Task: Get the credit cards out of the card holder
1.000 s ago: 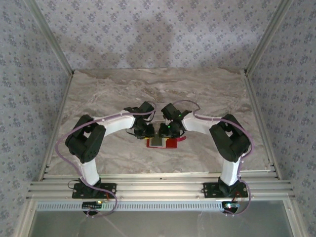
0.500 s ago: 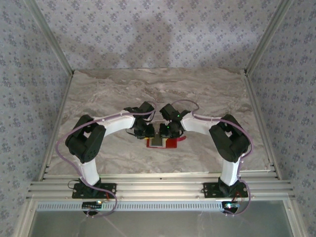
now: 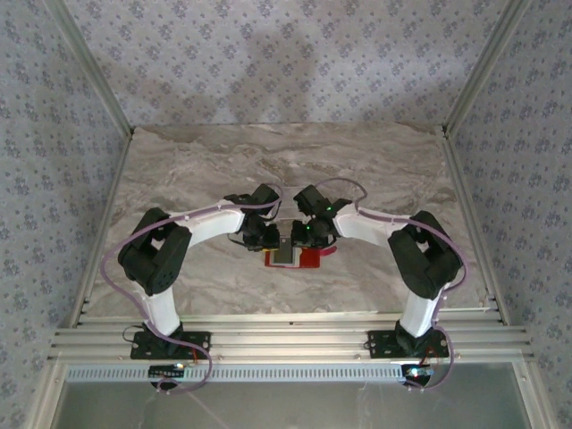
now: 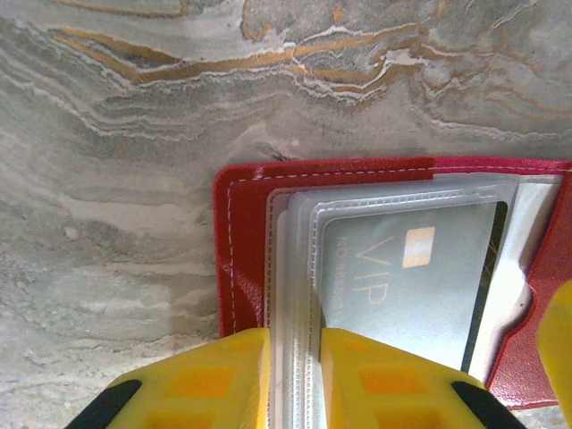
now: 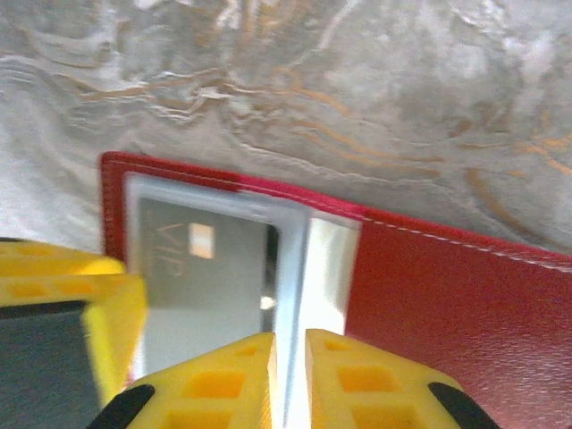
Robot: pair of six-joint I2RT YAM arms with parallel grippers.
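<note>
From overhead I get soft, even, slightly dim light with low contrast. The arms throw only faint, diffuse shadows on the desk (image 3: 375, 170) and a blurry darker patch on the back wall (image 3: 277, 63). My left wrist view is crisp on the marble veining and the card holder (image 4: 243, 250). My right wrist view is soft and smeared, washed out at upper left, with white glare on the clear sleeve (image 5: 327, 259). There the left end effector (image 5: 290, 375) sits out of focus.

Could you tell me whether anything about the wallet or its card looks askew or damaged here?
Nothing stands out. The red folding wallet lies open and flat on the marble table. Its clear plastic sleeves are slightly fanned but intact, and the grey VIP card sits straight inside its sleeve.
</note>
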